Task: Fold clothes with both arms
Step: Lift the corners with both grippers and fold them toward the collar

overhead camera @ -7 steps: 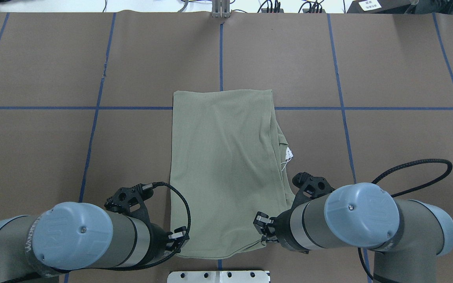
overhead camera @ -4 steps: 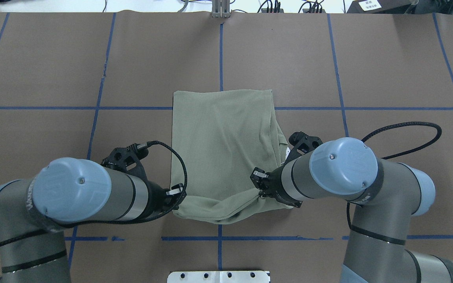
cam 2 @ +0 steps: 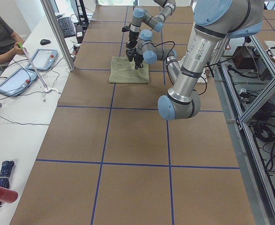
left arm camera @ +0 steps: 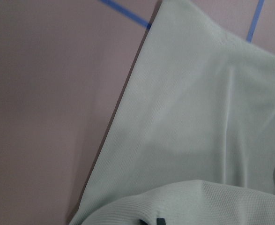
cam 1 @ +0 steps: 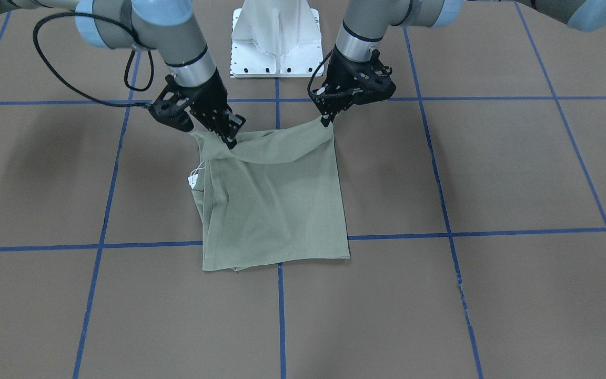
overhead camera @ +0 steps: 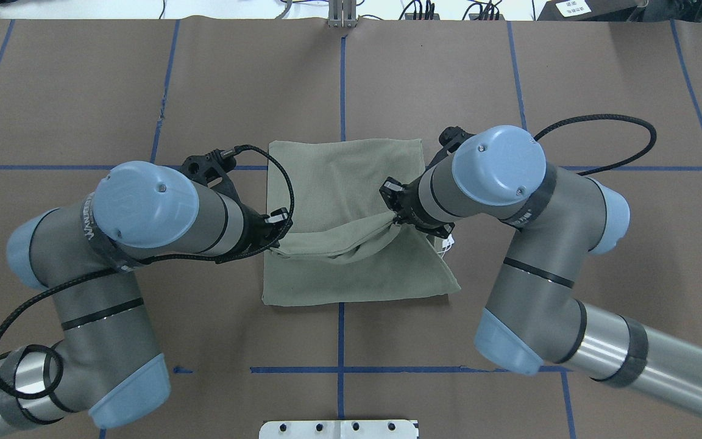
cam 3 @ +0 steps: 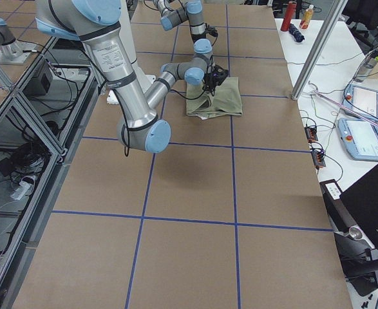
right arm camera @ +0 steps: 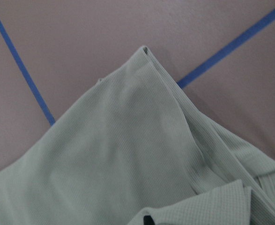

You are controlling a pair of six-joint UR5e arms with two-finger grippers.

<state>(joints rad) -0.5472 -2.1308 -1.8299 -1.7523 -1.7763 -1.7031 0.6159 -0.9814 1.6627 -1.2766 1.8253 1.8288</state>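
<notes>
The left gripper (overhead camera: 273, 242) is closed on one corner of the pale sage-green shirt (overhead camera: 351, 183), and the right gripper (overhead camera: 395, 219) is pinched tight on the corner opposite, so both hold the same edge of the cloth off the worktop (overhead camera: 570, 91). Between them that edge sags in a shallow, drooping curve, lowest near its middle. The rest of the shirt lies flat in the centre of the worktop as a narrow rectangle, already folded in on itself. Its far hem is straight and lies beyond a blue tape line (overhead camera: 52, 166) that crosses under it, while its near side shows as a rounded fold on the brown surface. The raised edge hangs over the middle of this flat part, about halfway between the near fold and the far hem. The front-facing view shows the two held corners at nearly equal height, the right one with a bunched pleat running down from it. A small white tag (overhead camera: 446, 244) on a string sticks out at the shirt's right side, just beside the right gripper and lying on the lower layer. The left arm (overhead camera: 144, 207) and the right arm (overhead camera: 497, 164) reach in from their own sides with elbows bent outward, wrists pointed toward each other across the cloth. Each wrist camera looks down on ribbed green fabric with a curl of the held layer at the bottom edge of its frame. The white base pedestal (cam 1: 276, 37) stands well apart from the shirt.
</notes>
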